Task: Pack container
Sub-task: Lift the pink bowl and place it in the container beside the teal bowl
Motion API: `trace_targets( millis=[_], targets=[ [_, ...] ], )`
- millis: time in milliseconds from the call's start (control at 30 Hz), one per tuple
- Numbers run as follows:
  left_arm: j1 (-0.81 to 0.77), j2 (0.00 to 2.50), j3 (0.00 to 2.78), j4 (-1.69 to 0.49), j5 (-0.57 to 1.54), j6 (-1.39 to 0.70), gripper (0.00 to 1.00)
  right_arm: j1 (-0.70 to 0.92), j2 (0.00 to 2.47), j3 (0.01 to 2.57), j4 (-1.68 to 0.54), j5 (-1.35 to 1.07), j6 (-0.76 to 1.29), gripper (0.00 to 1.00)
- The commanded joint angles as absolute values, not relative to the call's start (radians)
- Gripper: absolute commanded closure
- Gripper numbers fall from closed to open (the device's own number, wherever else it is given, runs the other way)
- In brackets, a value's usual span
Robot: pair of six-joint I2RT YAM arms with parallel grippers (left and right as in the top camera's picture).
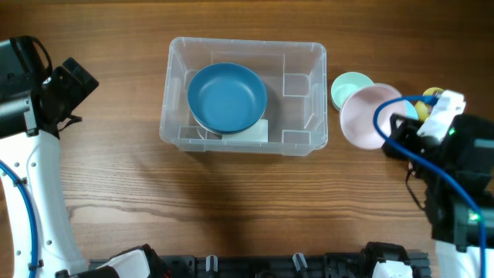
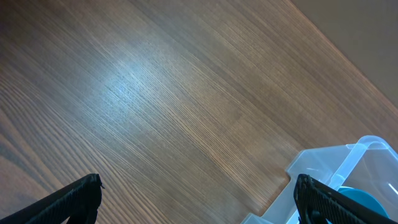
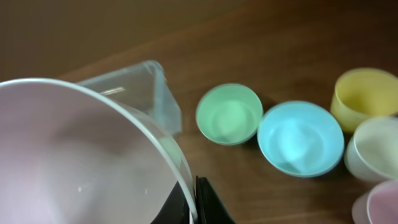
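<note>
**Wooden table (image 1: 231,201), pink bowl in hand, container off to my left**

Right pincer (image 3: 194,200) is clamped on the rim of the pink bowl (image 3: 81,155), with the bowl tilted. The container (image 1: 247,43) lies to the left of that pincer, mid-table, and its near end wall is just beside the bowl. Its long axis runs left–right, so I'd come in over the short end. A blue bowl (image 1: 228,96) sits inside, left of centre. The floor to its right looks roomy enough, so my guess is to set pink beside blue. Left pincer (image 2: 199,182) is spread wide, empty, and well apart from the container's far end, so the right arm is nearer. Green bowl (image 3: 228,114), light-blue bowl (image 3: 300,137) and yellow cup (image 3: 367,96) wait on the table beyond.
</note>
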State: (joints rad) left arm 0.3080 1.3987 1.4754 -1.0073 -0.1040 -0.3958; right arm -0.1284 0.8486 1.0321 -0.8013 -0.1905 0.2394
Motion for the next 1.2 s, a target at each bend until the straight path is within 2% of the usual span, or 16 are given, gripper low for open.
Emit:
trace_targets(
  millis=[0, 333, 700, 1167],
  targets=[
    [0.313, 1.39, 1.488, -1.008, -0.102, -0.405, 0.0, -0.119, 0.925, 1.158, -0.82, -0.24, 0.214, 0.96],
    [0.313, 1.39, 1.488, -1.008, -0.103, -0.405, 0.0, 0.021, 1.176, 1.317, -0.813, -0.231, 0.157, 0.96],
    [0.313, 1.39, 1.488, -1.008, -0.103, -0.405, 0.0, 0.258, 1.465, 1.343, -0.661, 0.048, 0.157, 0.96],
    [0.313, 1.39, 1.488, -1.008, -0.103, -0.405, 0.0, 0.339, 1.628, 1.343, -0.46, 0.216, 0.13, 0.96]
  ],
)
